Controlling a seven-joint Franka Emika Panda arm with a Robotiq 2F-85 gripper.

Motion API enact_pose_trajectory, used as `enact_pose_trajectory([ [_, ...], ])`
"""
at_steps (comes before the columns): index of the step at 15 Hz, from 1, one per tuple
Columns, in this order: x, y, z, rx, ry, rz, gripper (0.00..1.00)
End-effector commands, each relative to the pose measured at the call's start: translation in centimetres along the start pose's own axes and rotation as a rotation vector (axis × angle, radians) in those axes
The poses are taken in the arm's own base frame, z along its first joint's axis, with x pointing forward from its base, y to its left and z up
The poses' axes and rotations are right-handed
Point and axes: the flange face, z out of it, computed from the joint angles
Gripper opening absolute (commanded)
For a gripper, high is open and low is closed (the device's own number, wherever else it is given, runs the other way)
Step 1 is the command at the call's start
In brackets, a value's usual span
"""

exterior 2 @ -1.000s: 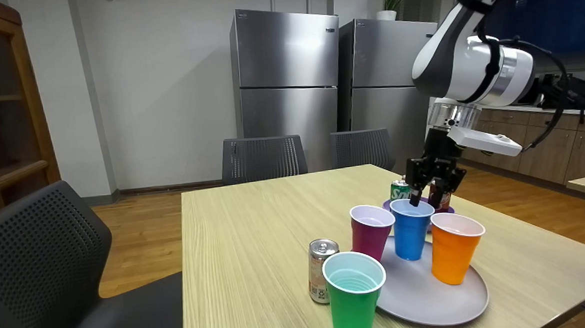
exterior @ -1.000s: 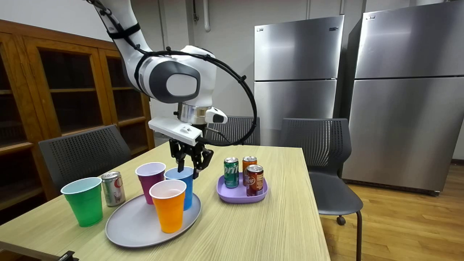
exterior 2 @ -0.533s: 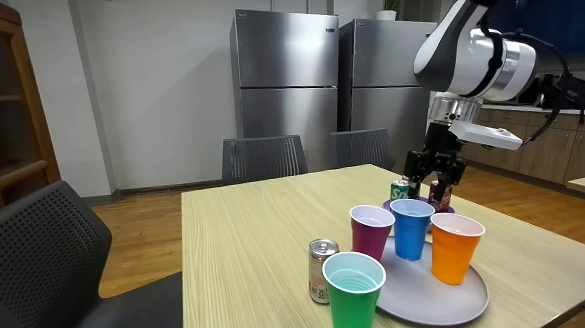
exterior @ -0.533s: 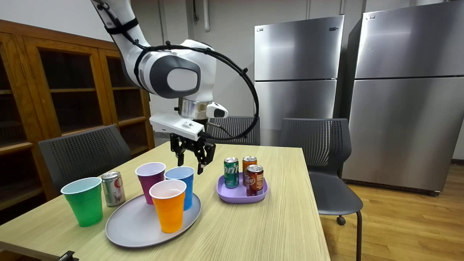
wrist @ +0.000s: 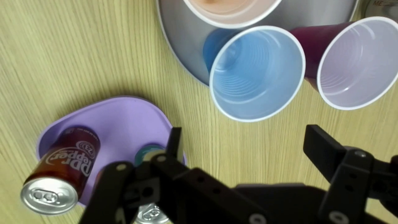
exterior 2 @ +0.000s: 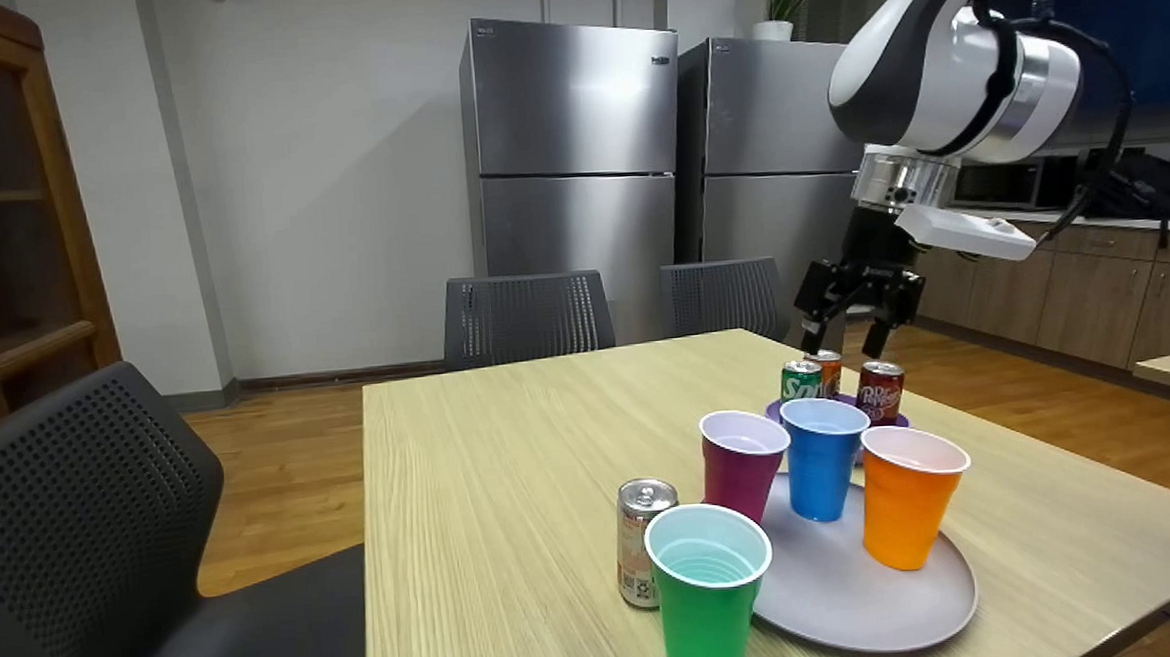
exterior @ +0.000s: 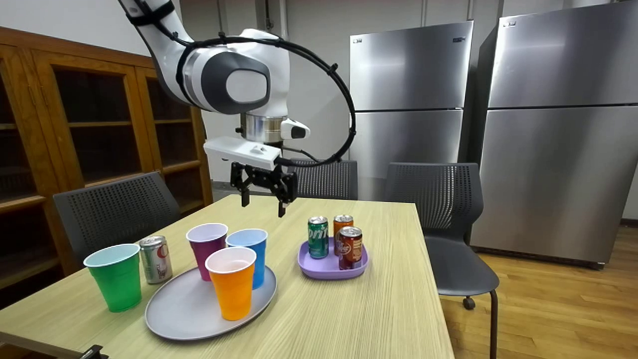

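Now the fingers [wrist: 323, 152] have lifted clear of the blue cup [exterior 2: 819, 468], spread wide and holding nothing.

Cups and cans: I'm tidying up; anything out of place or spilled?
The green cup and silver can look stray: they stand on the table, while the others sit on the gray plate or purple tray. No spill shows.
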Motion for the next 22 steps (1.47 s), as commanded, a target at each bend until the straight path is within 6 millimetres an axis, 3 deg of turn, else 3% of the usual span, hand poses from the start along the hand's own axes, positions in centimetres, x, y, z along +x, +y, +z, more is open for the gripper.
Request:
enact_pose_trajectory([
  [1,0.6,-2.2,-2.8,-0.01,0.026,-0.049,1.0],
  [7,2.1,-7.7,-5.3,-0.012,0.073,-0.15,1.0],
  [13,3.5,-15.1,-6.3,0.007,0.088,-0.238,1.0],
  [22,2.9,-24.1,-7.1,0.051,0.076,-0.32,1.0],
])
